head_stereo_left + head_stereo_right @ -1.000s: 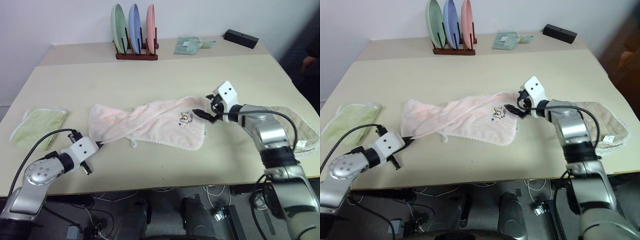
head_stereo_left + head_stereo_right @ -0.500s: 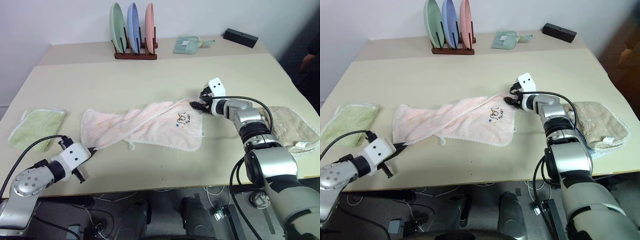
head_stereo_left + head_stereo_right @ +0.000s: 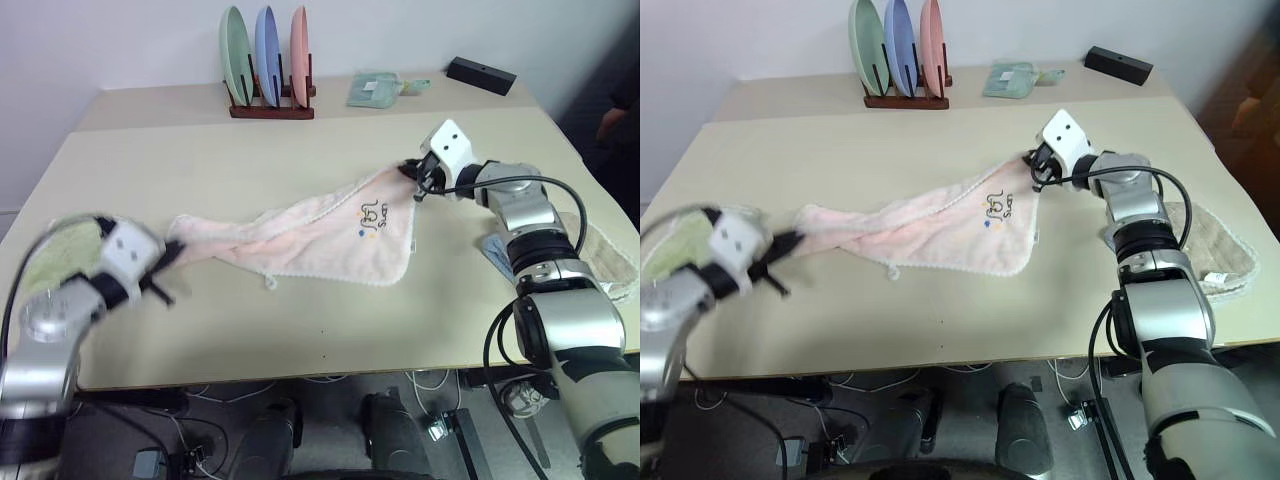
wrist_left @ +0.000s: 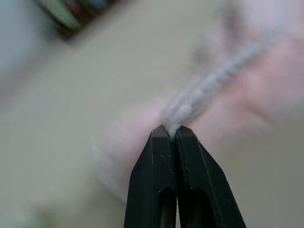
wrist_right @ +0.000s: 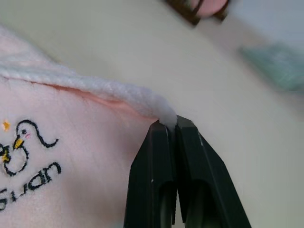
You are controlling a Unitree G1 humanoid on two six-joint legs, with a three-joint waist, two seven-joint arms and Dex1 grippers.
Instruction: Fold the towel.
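The pink towel (image 3: pixel 310 235) stretches across the middle of the worktop (image 3: pixel 300 140), both ends raised. The left claw (image 4: pixel 172 134) is pressed together on its twisted left end; the right claw (image 5: pixel 167 126) pinches its far right corner. A green cloth (image 3: pixel 50 255) lies beside the left claw, a plate rack (image 3: pixel 268 75) behind.

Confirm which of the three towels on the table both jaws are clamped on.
The pink towel with the bird logo: left gripper and right gripper each pinch a corner. The green towel and beige towel lie untouched at the table's sides.
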